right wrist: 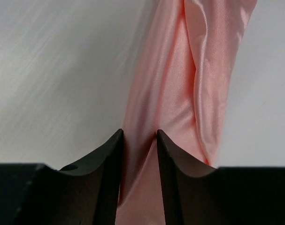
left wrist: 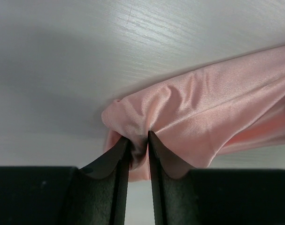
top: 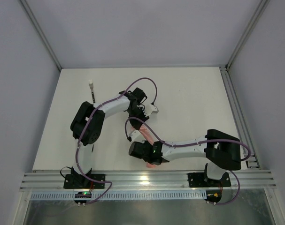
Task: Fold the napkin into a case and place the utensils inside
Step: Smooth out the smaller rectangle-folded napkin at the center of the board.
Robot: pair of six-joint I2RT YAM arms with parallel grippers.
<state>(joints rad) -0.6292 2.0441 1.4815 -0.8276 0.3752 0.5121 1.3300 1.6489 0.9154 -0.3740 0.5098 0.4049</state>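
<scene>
Left gripper [left wrist: 138,137] pinches the napkin [left wrist: 217,103] at a bunched end, right gripper [right wrist: 140,135] is closing around its middle; overhead, the arms [top: 189,144] hide most of it, 1 utensil [top: 92,93] barely readable.

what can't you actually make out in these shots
- Napkin, full shape: in the top view both arms cover most of it, and both wrist views cut it off at their edges.
- Utensil: only one dark stick shows in the top view, too small to tell what kind. A second one is not in view.
- Right gripper: fabric fills the gap in the right wrist view, so a real clamp cannot be confirmed.
</scene>
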